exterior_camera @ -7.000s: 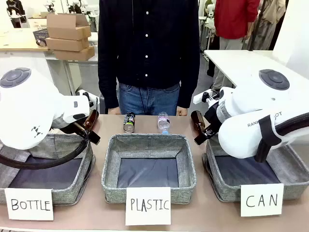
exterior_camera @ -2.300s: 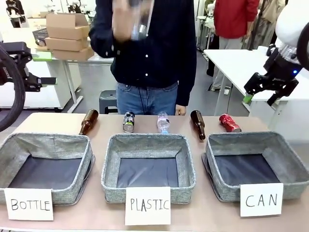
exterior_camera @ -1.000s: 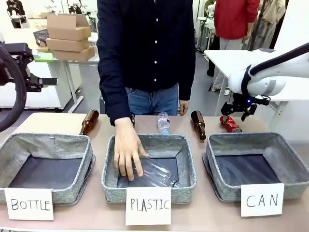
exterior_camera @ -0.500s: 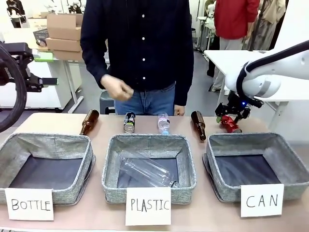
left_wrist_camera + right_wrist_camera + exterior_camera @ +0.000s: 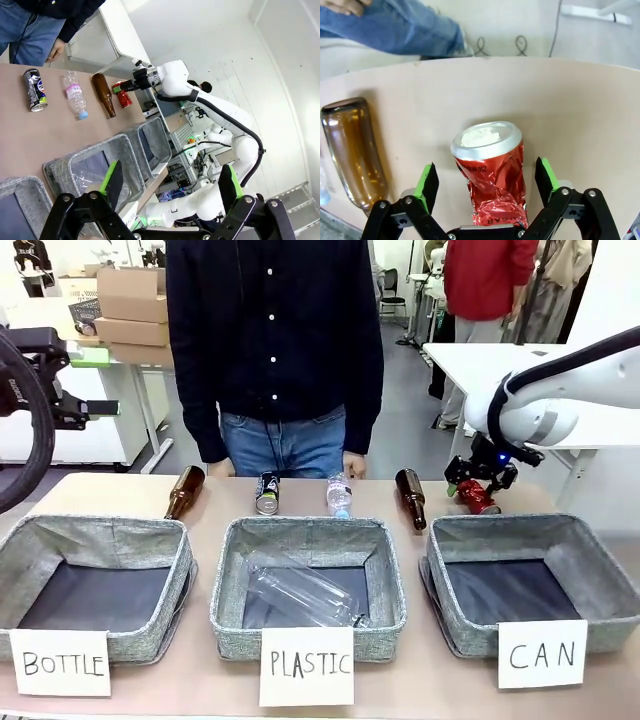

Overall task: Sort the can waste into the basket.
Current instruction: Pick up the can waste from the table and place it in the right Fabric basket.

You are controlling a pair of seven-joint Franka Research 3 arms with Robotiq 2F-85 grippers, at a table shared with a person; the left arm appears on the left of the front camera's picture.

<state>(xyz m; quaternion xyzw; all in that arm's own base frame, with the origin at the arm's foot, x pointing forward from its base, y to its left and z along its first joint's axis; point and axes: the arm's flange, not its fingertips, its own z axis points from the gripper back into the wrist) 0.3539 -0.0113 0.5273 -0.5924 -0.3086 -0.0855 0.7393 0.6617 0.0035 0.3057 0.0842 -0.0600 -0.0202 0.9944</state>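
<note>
In the foreground, left gripper (image 5: 170, 186), jaws wide apart, holding nothing. Beyond, laid side by side on the brown table (image 5: 30, 135): dark can (image 5: 35, 89), clear bottle (image 5: 74, 95), brown bottle (image 5: 104, 95), red can (image 5: 124, 98). Right gripper (image 5: 120, 88) down at the red can. Nearer, a row of grey baskets: middle basket (image 5: 85, 151) with clear plastic inside, far basket (image 5: 162, 145) beside it.

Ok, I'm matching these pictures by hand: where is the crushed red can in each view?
Front view: the red can lies right of centre, on the table behind the CAN basket.
Left wrist view: the red can is small, upper middle, far off.
Right wrist view: the red can is lower centre, between the right gripper's open fingers.
Shared landmark: the brown bottle lying beside it.
</note>
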